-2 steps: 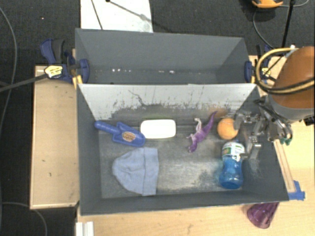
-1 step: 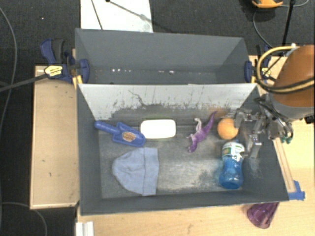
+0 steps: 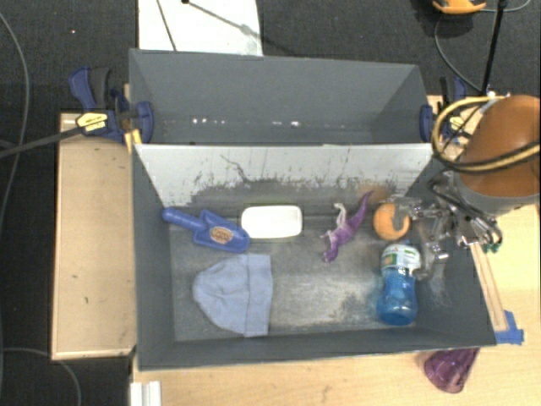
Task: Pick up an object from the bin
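Hovering with the gripper [image 3: 433, 231] just right of the blue bottle [image 3: 397, 294] and its upper end, near the orange ball [image 3: 390, 221] lying just above that bottle, clasping nothing visibly, and giving too little away to tell the jaws spread or pressed together.

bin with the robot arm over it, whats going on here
A robot arm reaches into the grey bin from the right to pick something out. Its gripper is down at the bin's right side, close beside a small orange ball and the top end of a blue bottle. Whether it has gripped anything can't be told. Further left lie a purple toy dinosaur, a white oblong block, a blue tool and a blue-grey cloth.
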`<state>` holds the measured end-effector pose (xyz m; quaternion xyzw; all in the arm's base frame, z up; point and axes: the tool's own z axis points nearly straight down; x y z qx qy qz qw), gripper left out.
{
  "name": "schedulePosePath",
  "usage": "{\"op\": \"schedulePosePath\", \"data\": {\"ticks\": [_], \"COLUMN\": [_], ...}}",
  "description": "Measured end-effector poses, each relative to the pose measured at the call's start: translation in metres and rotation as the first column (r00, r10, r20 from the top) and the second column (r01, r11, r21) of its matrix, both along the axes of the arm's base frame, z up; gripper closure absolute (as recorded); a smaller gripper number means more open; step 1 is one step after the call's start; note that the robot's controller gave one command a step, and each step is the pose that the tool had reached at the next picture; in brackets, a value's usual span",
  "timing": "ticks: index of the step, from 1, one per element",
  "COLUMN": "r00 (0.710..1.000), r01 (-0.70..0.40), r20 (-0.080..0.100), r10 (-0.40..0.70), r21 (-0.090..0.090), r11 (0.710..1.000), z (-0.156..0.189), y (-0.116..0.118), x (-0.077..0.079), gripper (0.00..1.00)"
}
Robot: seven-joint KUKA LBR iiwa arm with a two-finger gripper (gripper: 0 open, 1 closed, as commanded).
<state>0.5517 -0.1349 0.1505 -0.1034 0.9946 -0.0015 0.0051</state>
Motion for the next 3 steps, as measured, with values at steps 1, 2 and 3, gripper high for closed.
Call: {"op": "schedulePosePath", "data": {"ticks": [1, 2, 3], "r00": [0.968, 0.893, 0.839], "r01": [-0.25, -0.449, -0.544], "r20": [-0.006, 0.0, 0.012], "r10": [0.25, 0.449, 0.544], "r21": [0.001, -0.005, -0.005], "r11": [0.968, 0.893, 0.839], "z": [-0.033, -0.006, -0.062], "y": [-0.011, -0.013, -0.011], "x": [-0.006, 0.004, 0.0], "gripper": [0.0, 0.0, 0.0]}}
